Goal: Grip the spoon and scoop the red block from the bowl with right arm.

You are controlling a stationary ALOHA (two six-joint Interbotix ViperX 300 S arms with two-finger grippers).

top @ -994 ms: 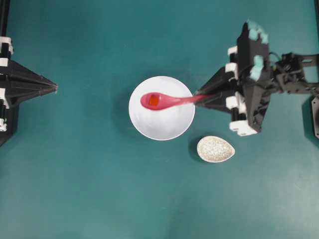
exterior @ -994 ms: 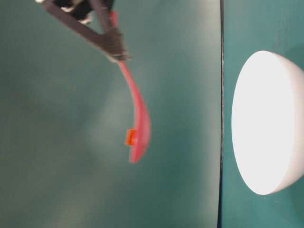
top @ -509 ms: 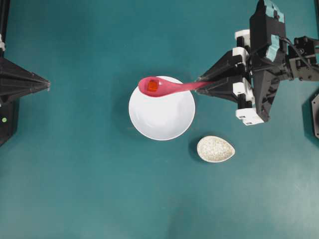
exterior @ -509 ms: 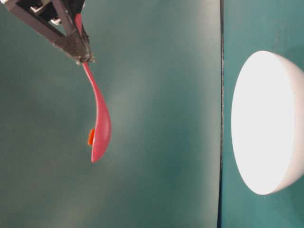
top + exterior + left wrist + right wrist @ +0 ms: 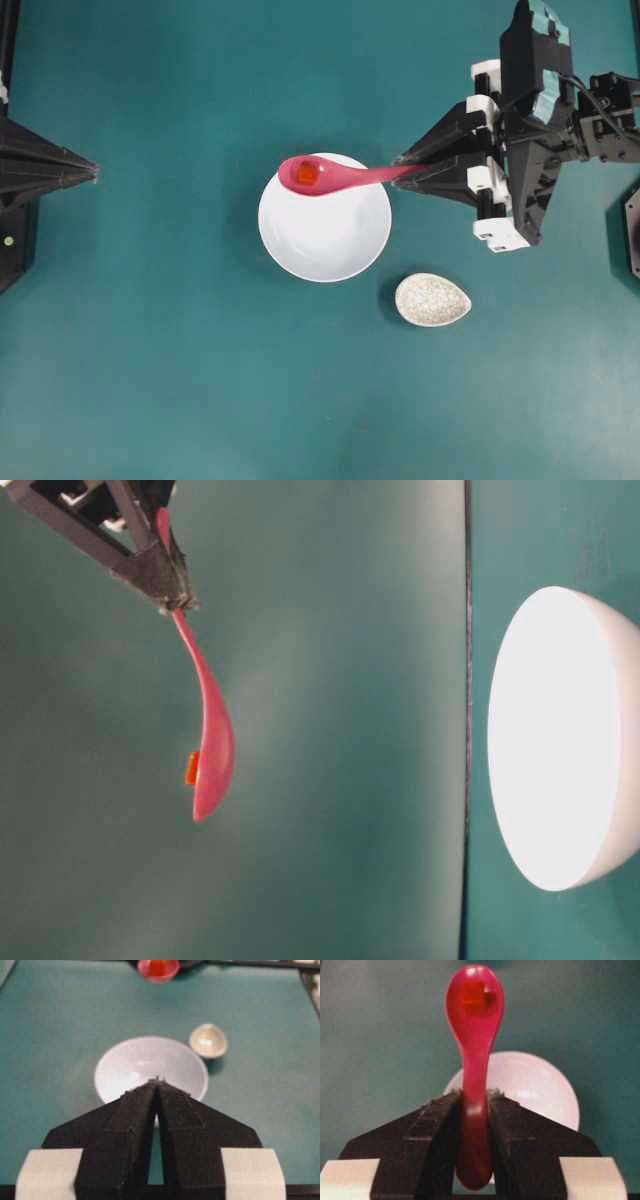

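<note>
- Left gripper: parked at the far left of the table, well apart from everything else. Its fingers are pressed together on nothing, which suits an arm with no part in this job.
- Bowl: white, at the centre of the table, with nothing visible inside it. The table-level view shows it well below the lifted spoon.
- Red block: sits in the scoop of the spoon, clear of the bowl and above its far-left rim in the overhead view. The scoop is held roughly level and facing up, presumably so the cube does not slide out.
- Speckled dish: lies just right of the bowl, nearer the viewer, untouched.
- Right gripper: fingers are clamped on the spoon's handle from both sides, near its end, leaving the scoop free to reach over the bowl.
- Judgement: the scoop appears done.
</note>
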